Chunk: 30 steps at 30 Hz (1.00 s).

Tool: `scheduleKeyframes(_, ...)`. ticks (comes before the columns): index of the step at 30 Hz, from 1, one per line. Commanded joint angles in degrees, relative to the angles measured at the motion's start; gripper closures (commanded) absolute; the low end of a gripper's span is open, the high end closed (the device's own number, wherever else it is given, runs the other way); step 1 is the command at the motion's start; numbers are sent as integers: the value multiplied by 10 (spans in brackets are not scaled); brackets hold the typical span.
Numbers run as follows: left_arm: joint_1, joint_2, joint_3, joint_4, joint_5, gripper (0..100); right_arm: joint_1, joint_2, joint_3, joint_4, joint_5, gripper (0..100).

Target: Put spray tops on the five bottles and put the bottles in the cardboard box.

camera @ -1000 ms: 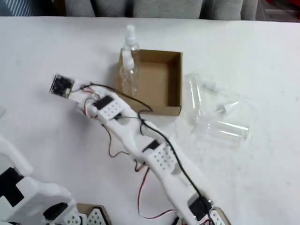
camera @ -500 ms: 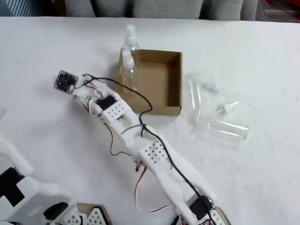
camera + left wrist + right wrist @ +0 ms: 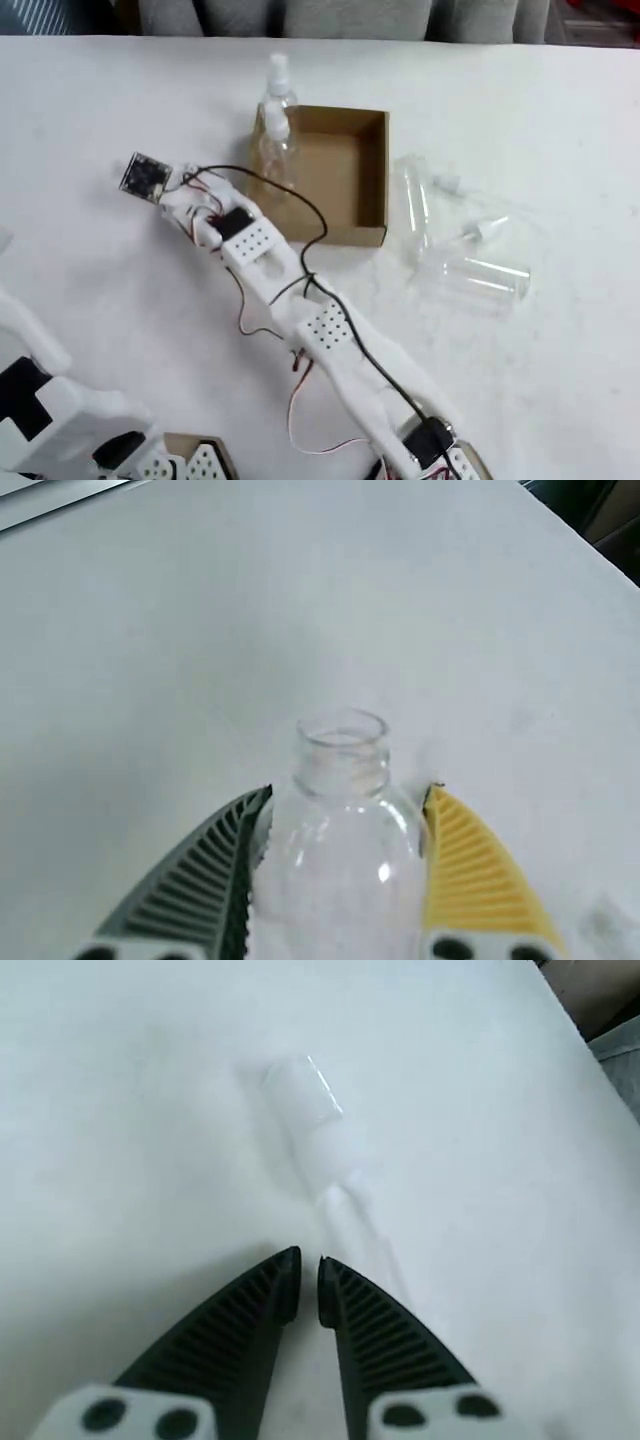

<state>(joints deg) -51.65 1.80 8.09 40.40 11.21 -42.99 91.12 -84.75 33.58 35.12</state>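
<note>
1. Left wrist view: the left hand (image 3: 347, 792) is clenched on a clear bottle (image 3: 340, 860), with the dark finger on one side and the yellow finger on the other. The open neck sticks out past the fingertips and has no top on it. It is likely held this way so a top can go in. The white table (image 3: 150, 630) lies beyond.
2. Right wrist view: the right hand (image 3: 308, 1285) is nearly closed, with a thin slit and nothing between the fingers. A loose spray top (image 3: 305, 1110) lies on the table just ahead. Its tube (image 3: 345, 1205) runs back beside one fingertip; can't tell if they touch. The hand looks lined up for a pick but would need to open first.
3. High view: the right arm (image 3: 300, 300) is stretched across the table, with the cardboard box (image 3: 385, 170) off to the side of its hand end.
   - A topped bottle (image 3: 272, 155) stands in the box by the wall nearest that hand.
   - A second topped bottle (image 3: 277, 90) is at the far corner; can't tell whether it is inside or behind.
   - Two bare bottles (image 3: 475, 280) lie past the box, well apart from the hand.
4. Change: the arm's wrist end has crept slightly toward the box and its middle links have swung. The box has not moved, but the topped bottle standing in it has shifted slightly.
</note>
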Motion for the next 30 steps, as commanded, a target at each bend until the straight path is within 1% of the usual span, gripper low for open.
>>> scheduleKeyframes(1, -5, -7, -33, -3, -7, 980, 13, -36, -11, 65, 5, 982)
scheduleKeyframes(6, -10, -7, -34, -3, -7, 980, -6, -58, -11, 164, 5, 982)
scheduleKeyframes(11, -7, -7, -37, 3, -4, 980, -17, -114, -11, 303, 4, 982)
scheduleKeyframes(13, -2, -8, -38, 7, -4, 980, -17, -139, -11, 351, -24, 982)
scheduleKeyframes(15, 11, -11, -39, 29, -4, 980, -15, -165, -11, 398, -79, 982)
scheduleKeyframes(18, 39, -36, -33, 77, -4, 980, -12, -207, -11, 478, -137, 982)
scheduleKeyframes(24, 123, -85, -24, 202, -4, 980, -8, -287, -11, 641, -162, 982)
scheduleKeyframes(26, 160, -103, 1, 234, -7, 980, -4, -305, -4, 661, -193, 982)
scheduleKeyframes(28, 196, -131, 39, 247, -7, 980, 9, -320, 14, 662, -226, 982)
scheduleKeyframes(30, 224, -166, 89, 250, -7, 980, 14, -340, 50, 662, -229, 982)
